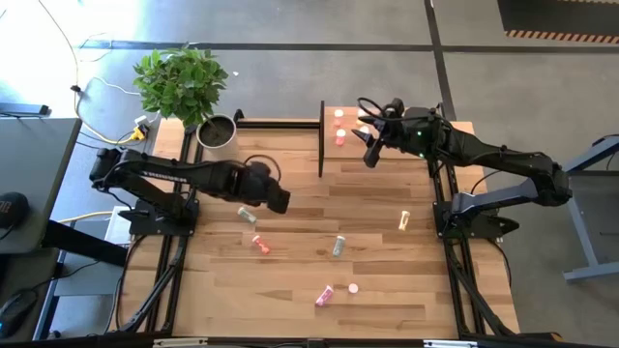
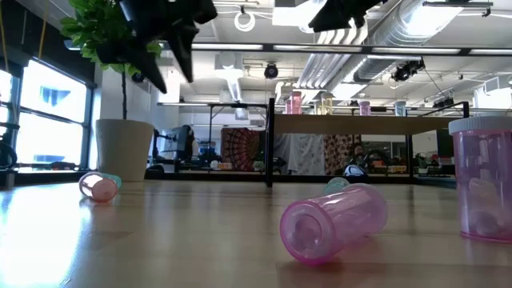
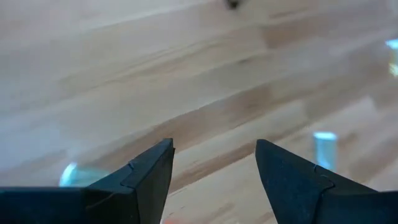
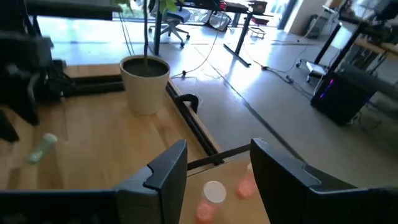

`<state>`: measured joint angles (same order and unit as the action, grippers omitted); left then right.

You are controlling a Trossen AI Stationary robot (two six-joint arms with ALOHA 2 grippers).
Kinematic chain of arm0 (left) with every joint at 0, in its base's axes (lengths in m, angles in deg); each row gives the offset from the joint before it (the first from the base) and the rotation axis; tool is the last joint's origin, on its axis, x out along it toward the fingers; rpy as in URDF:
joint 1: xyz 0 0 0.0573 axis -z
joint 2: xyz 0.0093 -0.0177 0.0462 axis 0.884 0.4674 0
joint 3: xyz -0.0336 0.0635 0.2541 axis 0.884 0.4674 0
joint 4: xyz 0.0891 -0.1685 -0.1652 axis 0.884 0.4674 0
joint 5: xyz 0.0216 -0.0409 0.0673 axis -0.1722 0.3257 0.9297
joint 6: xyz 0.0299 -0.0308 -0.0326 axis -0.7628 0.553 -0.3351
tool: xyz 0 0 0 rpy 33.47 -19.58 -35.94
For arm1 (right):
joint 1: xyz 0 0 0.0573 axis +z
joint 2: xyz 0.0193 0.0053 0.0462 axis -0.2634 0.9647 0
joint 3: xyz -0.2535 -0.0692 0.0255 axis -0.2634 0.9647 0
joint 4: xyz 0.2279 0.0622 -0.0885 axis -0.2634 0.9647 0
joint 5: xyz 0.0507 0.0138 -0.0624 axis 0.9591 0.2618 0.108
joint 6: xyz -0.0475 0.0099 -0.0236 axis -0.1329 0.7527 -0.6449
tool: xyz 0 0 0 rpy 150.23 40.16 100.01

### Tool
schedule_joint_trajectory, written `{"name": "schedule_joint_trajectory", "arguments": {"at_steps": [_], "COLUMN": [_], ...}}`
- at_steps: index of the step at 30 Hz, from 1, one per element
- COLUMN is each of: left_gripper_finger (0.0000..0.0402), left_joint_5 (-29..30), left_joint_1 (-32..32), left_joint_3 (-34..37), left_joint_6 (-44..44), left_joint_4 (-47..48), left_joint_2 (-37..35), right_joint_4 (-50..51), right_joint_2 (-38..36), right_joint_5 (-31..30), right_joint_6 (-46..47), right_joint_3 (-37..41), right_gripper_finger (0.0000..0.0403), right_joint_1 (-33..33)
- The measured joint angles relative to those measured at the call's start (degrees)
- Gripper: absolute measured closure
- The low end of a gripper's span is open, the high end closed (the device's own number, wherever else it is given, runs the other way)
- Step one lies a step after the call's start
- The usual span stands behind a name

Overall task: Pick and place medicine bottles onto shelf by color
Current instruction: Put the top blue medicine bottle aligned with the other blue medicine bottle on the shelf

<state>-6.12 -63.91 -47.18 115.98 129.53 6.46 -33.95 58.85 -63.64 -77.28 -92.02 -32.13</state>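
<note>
From above, my left gripper hangs open and empty beside a green bottle; my right gripper, open and empty, hovers over the shelf. Left wrist: I should centre on one bottle before closing.

Your overhead view is evenly and brightly lit; the striped light-wood worktop shows only soft shadows beneath both arms. At table height, the translucent pink plastic bottle lying on its side is sharp, while daylight from the tall window glares and silhouettes the arms. Your left wrist view is motion-blurred throughout; the right wrist view is soft.
</note>
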Motion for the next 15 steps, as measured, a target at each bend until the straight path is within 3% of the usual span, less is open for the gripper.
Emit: {"name": "schedule_joint_trajectory", "arguments": {"at_steps": [9,15], "left_gripper_finger": [0.0184,0.0184], "left_joint_5": [7.64,9.68], "left_joint_1": [5.13,7.56], "left_joint_3": [0.0,0.02], "left_joint_6": [31.89,42.05], "left_joint_4": [13.73,15.68], "left_joint_2": [0.0,1.52], "right_joint_4": [0.08,0.07], "right_joint_2": [-0.01,0.0], "right_joint_5": [0.82,1.0], "right_joint_6": [-8.31,-10.72], "right_joint_3": [-0.01,-0.01], "right_gripper_finger": [0.0235,0.0235], "right_joint_1": [0.0,0.0]}}
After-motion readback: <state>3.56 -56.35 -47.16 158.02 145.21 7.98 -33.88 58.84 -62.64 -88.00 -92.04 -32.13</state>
